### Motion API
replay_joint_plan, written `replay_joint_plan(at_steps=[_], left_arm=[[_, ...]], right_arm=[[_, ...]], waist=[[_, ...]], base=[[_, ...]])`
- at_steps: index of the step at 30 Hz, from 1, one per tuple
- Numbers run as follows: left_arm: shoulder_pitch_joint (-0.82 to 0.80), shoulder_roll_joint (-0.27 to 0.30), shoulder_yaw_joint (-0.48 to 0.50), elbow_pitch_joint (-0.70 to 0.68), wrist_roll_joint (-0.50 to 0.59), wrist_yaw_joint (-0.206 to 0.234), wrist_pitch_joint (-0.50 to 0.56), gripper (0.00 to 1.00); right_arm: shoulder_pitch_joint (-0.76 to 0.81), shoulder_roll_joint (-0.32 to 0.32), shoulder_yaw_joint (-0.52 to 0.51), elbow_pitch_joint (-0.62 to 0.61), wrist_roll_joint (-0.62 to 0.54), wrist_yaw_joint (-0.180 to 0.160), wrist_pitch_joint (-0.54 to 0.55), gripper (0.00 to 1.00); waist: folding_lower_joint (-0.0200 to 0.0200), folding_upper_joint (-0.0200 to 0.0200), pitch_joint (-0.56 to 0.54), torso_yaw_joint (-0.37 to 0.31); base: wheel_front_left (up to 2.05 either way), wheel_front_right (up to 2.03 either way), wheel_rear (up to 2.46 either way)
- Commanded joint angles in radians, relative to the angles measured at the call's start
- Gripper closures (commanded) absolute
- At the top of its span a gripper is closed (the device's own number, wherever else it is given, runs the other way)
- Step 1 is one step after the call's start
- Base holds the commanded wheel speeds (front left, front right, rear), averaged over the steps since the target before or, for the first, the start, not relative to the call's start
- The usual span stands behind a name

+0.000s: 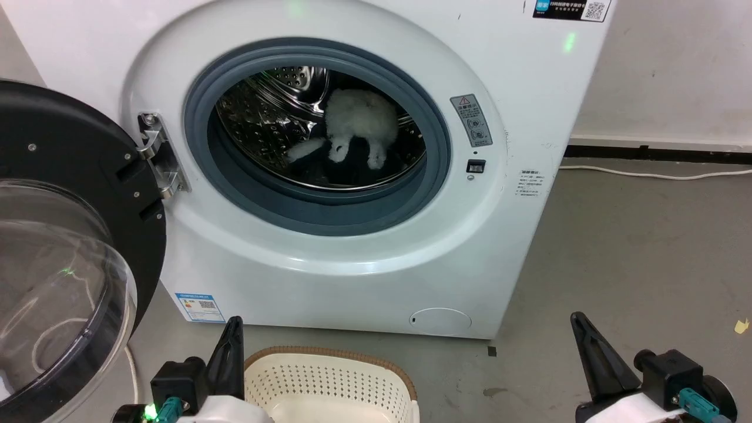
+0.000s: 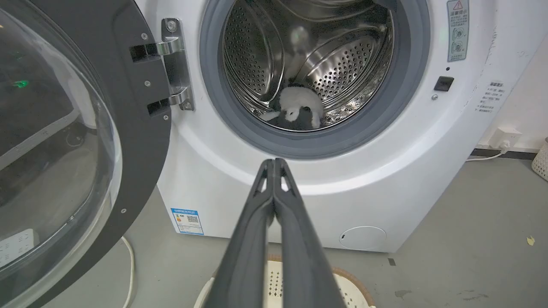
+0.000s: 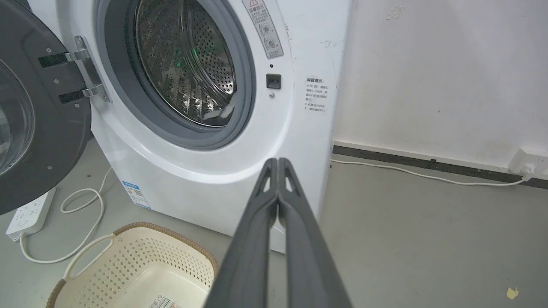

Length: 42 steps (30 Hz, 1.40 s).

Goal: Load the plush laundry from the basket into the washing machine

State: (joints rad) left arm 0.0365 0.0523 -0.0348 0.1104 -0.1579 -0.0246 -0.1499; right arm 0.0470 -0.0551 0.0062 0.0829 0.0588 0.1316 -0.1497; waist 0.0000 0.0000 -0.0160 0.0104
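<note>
At left gripper [image 2: 274,163]: clamped tight, finger against finger, nothing held. Aimed at the lower front of the washing machine [image 1: 329,276], above the near rim of the basket [image 1: 329,376]. At right gripper [image 3: 278,162]: likewise clenched and empty, over bare grey floor [image 1: 617,247], right of the basket and apart from it. Beyond the grey seal [image 1: 323,220], low in the perforated steel drum [image 2: 342,64]: plush laundry [image 1: 361,120], white and fluffy, limbs hanging downward. At far left: door [image 1: 70,135] swung fully open on its hinge.
</note>
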Motion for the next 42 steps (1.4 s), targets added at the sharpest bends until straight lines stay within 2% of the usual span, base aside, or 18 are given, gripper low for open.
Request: replay_joint_plan(at_steps=[1,42], left_arm=[[-0.014,0.000,0.004,-0.009,0.016,0.004,0.009,1.00],[-0.028,-0.001,0.023,-0.071,0.102,0.016,0.094,1.00]], right_arm=[[-0.018,0.002,-0.001,-0.010,-0.010,0.000,0.008,1.00],[-0.035,0.004,-0.004,-0.054,-0.040,-0.001,0.094,1.00]], waist=[[0.0000,0.0000,0.000,0.000],[0.0000,0.0000,0.010,-0.006]], base=[[0.00,0.00,0.00],[0.00,0.00,0.00]])
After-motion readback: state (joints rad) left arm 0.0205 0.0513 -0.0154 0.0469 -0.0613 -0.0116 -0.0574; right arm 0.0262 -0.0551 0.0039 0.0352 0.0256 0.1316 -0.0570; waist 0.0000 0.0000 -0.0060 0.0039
